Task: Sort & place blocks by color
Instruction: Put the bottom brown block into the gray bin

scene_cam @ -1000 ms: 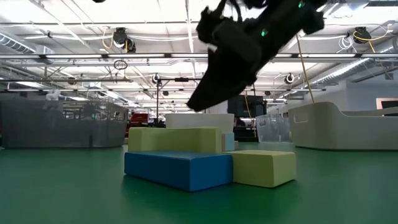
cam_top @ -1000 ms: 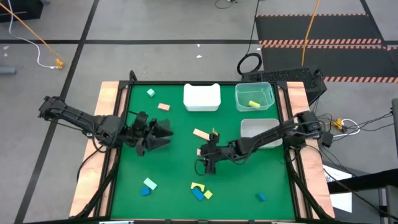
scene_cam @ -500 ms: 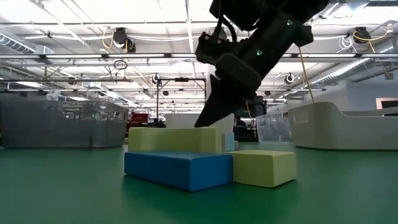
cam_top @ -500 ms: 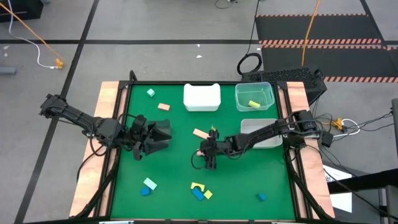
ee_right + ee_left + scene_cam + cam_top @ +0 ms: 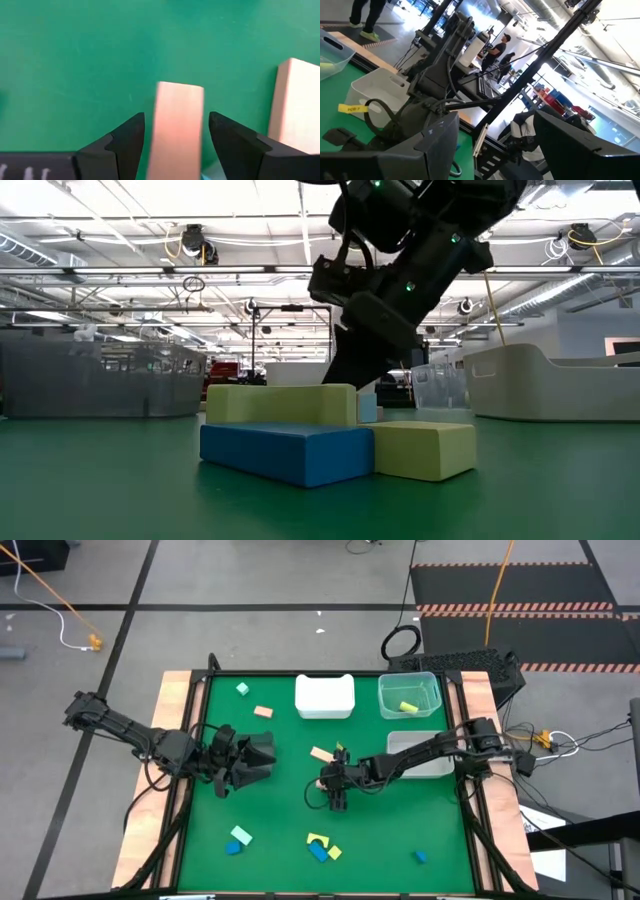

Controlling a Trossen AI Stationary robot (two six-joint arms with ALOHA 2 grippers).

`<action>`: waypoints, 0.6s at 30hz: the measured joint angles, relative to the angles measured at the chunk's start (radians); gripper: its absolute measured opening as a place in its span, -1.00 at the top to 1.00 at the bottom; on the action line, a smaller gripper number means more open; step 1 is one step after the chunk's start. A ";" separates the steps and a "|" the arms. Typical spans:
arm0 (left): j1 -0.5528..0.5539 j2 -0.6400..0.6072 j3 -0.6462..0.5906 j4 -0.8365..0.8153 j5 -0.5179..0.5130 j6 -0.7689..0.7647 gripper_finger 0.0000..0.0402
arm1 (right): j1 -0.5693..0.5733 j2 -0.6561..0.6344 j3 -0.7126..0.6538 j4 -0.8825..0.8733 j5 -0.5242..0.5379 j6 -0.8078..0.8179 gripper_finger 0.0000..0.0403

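My right gripper (image 5: 331, 788) (image 5: 177, 116) hangs low over the middle of the green table, slanting down, open. Its fingers stand on either side of a tan-pink block (image 5: 178, 137), with a narrow gap at each side. A second tan-pink block (image 5: 321, 753) (image 5: 296, 105) lies just beyond it. In the low view this gripper (image 5: 350, 375) drops behind the yellow arch (image 5: 280, 403). My left gripper (image 5: 262, 752) (image 5: 495, 145) waits open and level at the table's left, holding nothing.
At the far edge stand a white bin (image 5: 324, 696) and a clear bin (image 5: 420, 685) holding a yellow block (image 5: 407, 707); another bin (image 5: 402, 745) sits under my right arm. Loose blocks: mint (image 5: 242, 689), tan (image 5: 263, 711), mint (image 5: 241, 835), blue (image 5: 319, 852), blue (image 5: 420, 857).
My right gripper has sunk toward the table and shifted a little toward the far edge, coming down over the tan-pink block in the middle. The blocks have stayed where they were.
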State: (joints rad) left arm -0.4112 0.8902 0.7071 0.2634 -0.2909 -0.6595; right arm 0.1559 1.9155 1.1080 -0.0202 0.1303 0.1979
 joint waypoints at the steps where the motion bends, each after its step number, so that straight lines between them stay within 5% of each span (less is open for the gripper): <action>1: 0.000 0.000 0.000 0.000 0.000 -0.001 -0.28 | 0.001 0.007 0.000 0.004 0.000 0.010 -0.05; 6: 0.000 0.000 0.000 -0.003 0.000 -0.002 -0.28 | 0.002 0.012 0.001 0.004 0.003 0.052 0.05; 11: 0.000 0.000 0.000 -0.005 0.000 0.000 -0.28 | 0.002 0.013 0.000 0.001 0.002 0.056 0.43; 18: 0.000 0.000 0.000 -0.005 0.001 0.000 -0.28 | 0.003 -0.031 -0.005 -0.025 -0.017 0.068 0.44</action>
State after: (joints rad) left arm -0.4110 0.8902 0.7067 0.2581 -0.2903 -0.6594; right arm 0.1589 1.8848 1.1026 -0.0455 0.1133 0.2655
